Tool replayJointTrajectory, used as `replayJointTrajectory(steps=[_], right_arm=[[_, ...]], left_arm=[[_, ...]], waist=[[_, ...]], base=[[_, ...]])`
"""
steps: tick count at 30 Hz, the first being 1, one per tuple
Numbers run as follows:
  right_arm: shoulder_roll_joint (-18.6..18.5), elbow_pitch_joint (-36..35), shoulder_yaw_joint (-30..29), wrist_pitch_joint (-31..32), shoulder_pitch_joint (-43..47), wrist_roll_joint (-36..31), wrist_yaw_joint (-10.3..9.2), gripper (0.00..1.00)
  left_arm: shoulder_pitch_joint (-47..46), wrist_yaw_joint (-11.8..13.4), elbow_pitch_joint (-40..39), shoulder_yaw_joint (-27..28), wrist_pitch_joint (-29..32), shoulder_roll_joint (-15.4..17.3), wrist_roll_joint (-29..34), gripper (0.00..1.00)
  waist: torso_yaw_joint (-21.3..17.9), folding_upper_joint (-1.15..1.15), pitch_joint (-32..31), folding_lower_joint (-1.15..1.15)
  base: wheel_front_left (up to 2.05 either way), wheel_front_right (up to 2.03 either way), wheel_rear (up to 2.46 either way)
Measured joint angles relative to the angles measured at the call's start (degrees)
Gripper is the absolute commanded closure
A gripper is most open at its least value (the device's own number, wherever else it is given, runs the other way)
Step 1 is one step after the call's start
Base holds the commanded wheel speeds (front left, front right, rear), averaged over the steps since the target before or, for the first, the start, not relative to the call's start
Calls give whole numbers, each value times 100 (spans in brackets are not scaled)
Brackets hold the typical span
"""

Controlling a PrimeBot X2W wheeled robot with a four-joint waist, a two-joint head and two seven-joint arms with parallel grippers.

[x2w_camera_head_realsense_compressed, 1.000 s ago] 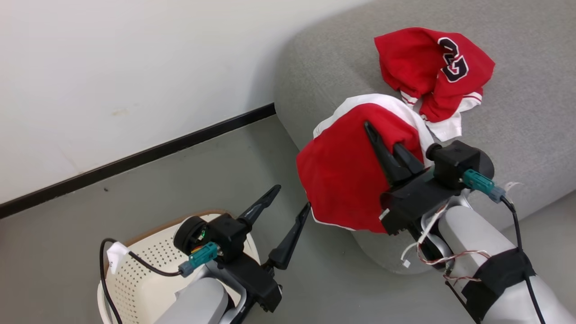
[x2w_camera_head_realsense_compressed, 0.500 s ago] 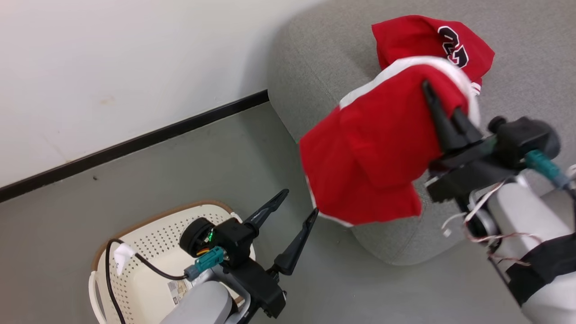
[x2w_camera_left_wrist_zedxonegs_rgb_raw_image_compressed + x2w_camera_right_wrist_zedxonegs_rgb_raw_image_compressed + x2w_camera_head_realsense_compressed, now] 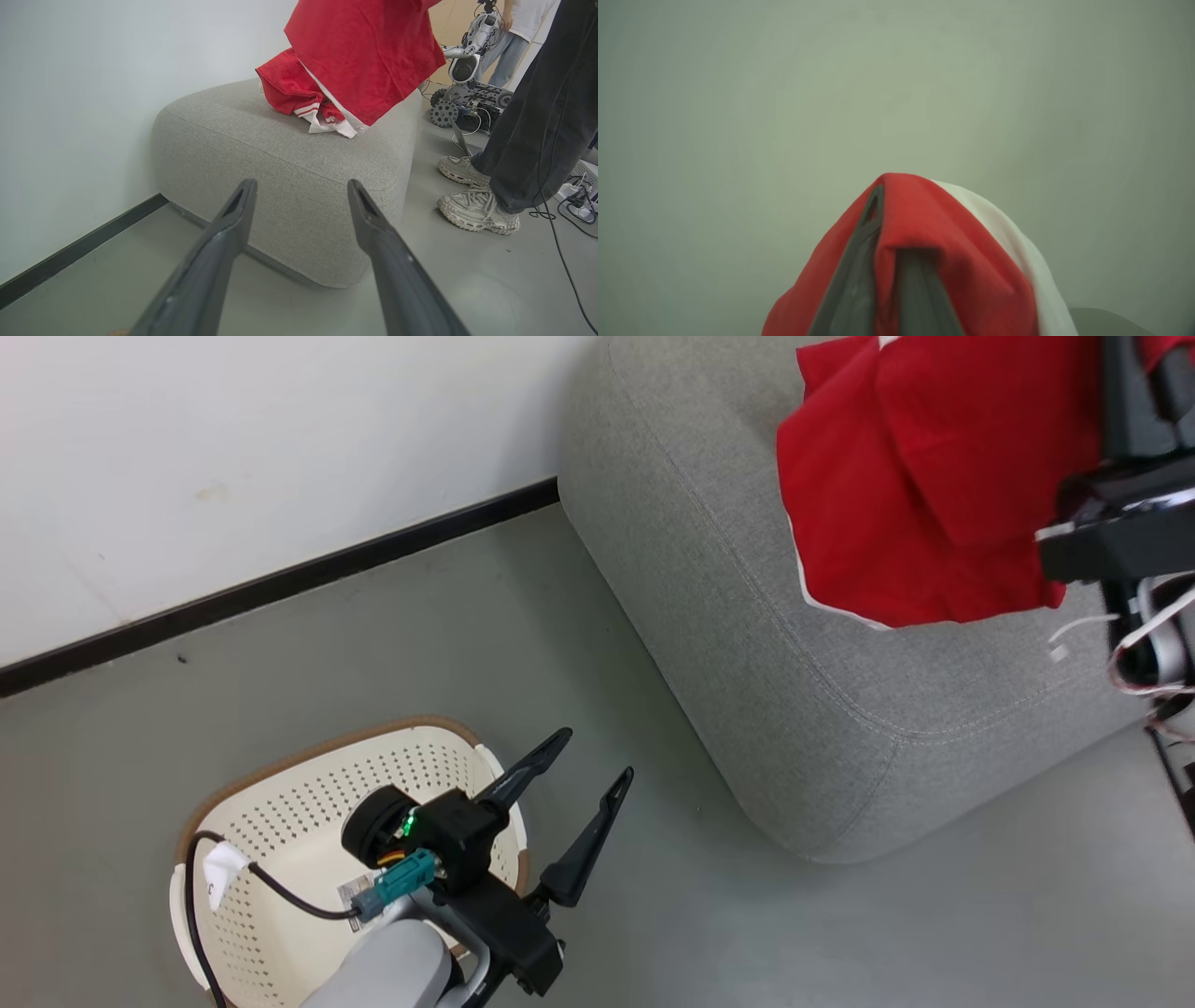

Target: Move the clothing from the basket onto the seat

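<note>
Carrying red garment (image 3: 915, 495) above seat (image 3: 709, 579), right gripper (image 3: 1141, 392) clenched on it; second garment (image 3: 289, 93) already lying on seat. Left gripper (image 3: 595, 754) spread, empty, above basket (image 3: 280, 803). Next: lower, let go onto seat.

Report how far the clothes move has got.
Done: one crumpled red garment with white striped trim lies on the grey fabric seat. In hand: the right gripper, shut, holds a second red garment above the seat. To do: release it there. The cream perforated basket shows no clothing where visible; the left gripper is open.
</note>
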Motion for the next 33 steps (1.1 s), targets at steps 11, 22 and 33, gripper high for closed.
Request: replayJointTrajectory(steps=[11, 22, 33], right_arm=[[-471, -40, -482, -1, -513, -91, -149, 100], [-771, 21, -838, 64, -1050, -243, -296, 100], [-1246, 272, -1538, 361, -1414, -313, -401, 100]], left_arm=[[-1, 0, -109, -258, 0, 198, 1, 0], [-79, 0, -276, -308, 0, 477, 0, 0], [-226, 0, -402, -417, 0, 798, 0, 0]], waist=[[3, 0, 342, 0], [153, 0, 827, 0], [301, 0, 1421, 1]], base=[[0, 0, 0], [0, 0, 0], [0, 0, 0]])
